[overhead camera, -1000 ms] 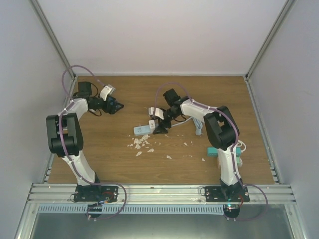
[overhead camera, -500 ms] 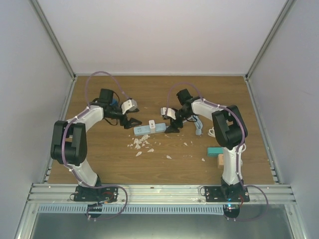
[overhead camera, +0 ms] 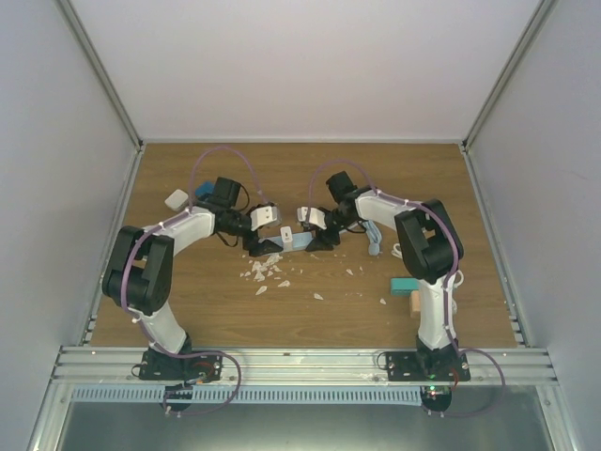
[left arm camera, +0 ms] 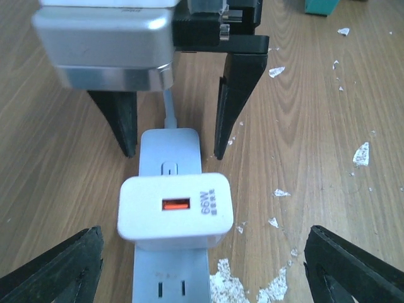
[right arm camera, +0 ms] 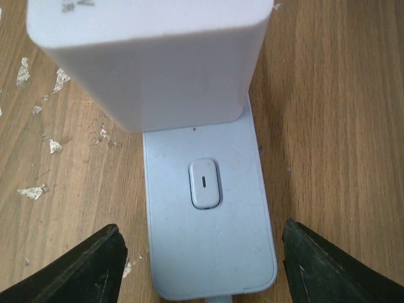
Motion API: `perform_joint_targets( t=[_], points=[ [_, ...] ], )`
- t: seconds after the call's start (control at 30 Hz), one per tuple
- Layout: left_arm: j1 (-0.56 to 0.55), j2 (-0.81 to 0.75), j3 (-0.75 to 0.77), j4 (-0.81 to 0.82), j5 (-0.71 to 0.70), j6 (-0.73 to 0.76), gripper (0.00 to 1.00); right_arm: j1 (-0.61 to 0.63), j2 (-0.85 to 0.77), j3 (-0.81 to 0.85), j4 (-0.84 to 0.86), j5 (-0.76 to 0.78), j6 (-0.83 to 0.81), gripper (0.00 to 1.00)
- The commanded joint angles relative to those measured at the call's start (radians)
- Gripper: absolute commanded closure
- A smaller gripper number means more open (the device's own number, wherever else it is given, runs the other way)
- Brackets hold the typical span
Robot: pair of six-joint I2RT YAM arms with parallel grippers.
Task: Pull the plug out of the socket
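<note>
Evidently the approach is the step in hand, and nothing is gripped yet. The left gripper (left arm camera: 203, 252) is held wide open, its fingers spread well to either side of the white plug (left arm camera: 175, 208), which is seated in the power strip (right arm camera: 208, 252) just ahead of that gripper. The right gripper (right arm camera: 201, 227) is also spread, its fingers set astride the switch (right arm camera: 205, 183) end of the strip, close beside its edges but not seen to touch them; the plug stands just beyond its fingertips.

Next, it is judged, the strip has to be pinned by the right gripper closing on its sides, while the plug is pinched by the left gripper and drawn straight off. A tilted pull could bind the pins or drag the strip along.

White crumbs (overhead camera: 268, 272) are scattered on the table (overhead camera: 188, 310) beside the left gripper. A cord (overhead camera: 376, 240) trails behind the right gripper, and a teal block (overhead camera: 404, 285) lies well behind it. Nothing is found between fingers and plug; only the two grippers, facing closely, crowd each other
</note>
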Motion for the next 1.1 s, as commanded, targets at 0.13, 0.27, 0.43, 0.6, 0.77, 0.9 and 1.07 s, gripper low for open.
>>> perform_joint_targets(
  t=[0.13,0.27,0.43,0.6,0.77,0.9,1.07],
  points=[
    [-0.079,0.047,0.007,0.128,-0.095,-0.052,0.15,0.017,0.014,-0.004,0.005,0.000,0.003,0.41],
    [-0.102,0.059,0.006,0.157,-0.114,-0.074,0.17,0.023,-0.003,-0.027,0.011,-0.012,0.015,0.49],
    [-0.117,0.053,-0.018,0.166,-0.133,-0.060,0.23,0.038,-0.034,-0.075,0.035,-0.009,0.041,0.52],
    [-0.116,0.021,-0.054,0.192,-0.158,-0.034,0.37,0.046,-0.051,-0.102,0.056,0.000,0.058,0.56],
    [-0.114,0.001,-0.044,0.204,-0.109,-0.084,0.51,0.050,-0.043,-0.098,0.054,0.009,0.063,0.60],
    [-0.094,-0.007,-0.037,0.216,-0.012,-0.145,0.56,0.052,-0.040,-0.102,0.042,0.017,0.067,0.65],
    [-0.070,0.001,-0.024,0.212,0.091,-0.182,0.63,0.052,-0.039,-0.110,0.038,0.039,0.072,0.74]
  ],
)
